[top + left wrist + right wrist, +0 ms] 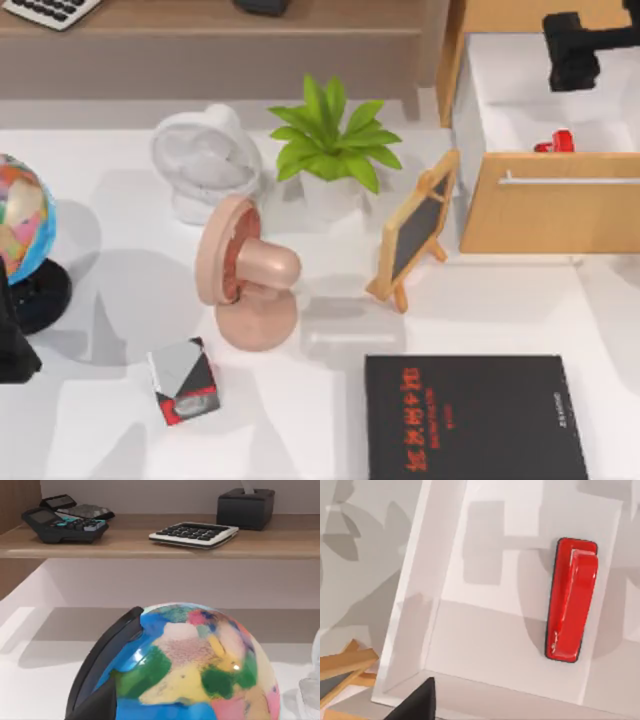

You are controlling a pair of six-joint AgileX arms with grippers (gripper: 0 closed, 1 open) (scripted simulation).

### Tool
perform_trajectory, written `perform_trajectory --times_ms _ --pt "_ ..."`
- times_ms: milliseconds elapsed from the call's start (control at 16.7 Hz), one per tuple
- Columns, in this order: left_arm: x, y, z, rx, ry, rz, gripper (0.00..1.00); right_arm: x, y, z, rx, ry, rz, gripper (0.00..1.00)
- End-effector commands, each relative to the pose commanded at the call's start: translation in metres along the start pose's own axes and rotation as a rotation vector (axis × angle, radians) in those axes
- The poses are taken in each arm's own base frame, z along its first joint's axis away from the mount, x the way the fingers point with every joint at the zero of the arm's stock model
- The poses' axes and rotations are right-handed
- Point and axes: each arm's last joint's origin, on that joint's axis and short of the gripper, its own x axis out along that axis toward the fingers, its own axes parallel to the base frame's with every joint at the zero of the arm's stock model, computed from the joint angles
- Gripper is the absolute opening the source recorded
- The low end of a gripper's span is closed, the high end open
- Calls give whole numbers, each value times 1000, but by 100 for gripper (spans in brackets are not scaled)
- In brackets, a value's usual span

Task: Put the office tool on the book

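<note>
One small bright red stapler-like bar is lying lengthwise in the open white drawer, directly under the right claw, finger state untellable.

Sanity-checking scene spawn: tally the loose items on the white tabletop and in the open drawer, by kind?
Fans: 2, white and pink
Potted plant: 1
Globe: 1
Blackboard: 1
Cube-like box: 1
Book: 1
Red stapler, lying in the open drawer: 1
Total: 8
</note>
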Motion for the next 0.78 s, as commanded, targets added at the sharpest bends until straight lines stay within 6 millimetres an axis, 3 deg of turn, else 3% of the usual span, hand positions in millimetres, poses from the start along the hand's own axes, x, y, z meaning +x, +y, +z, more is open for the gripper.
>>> perform_trajectory --times_ms 180,420,600,780 --pt "0 0 0 0 0 0 100 61 -11 27 45 174 -28 100" --pt "0 0 0 0 0 0 100 118 -22 35 103 328 -70 100" --pt "0 0 0 0 0 0 100 134 -24 36 123 367 -86 100" --pt "0 0 0 0 0 0 100 135 -24 36 124 368 -87 100"
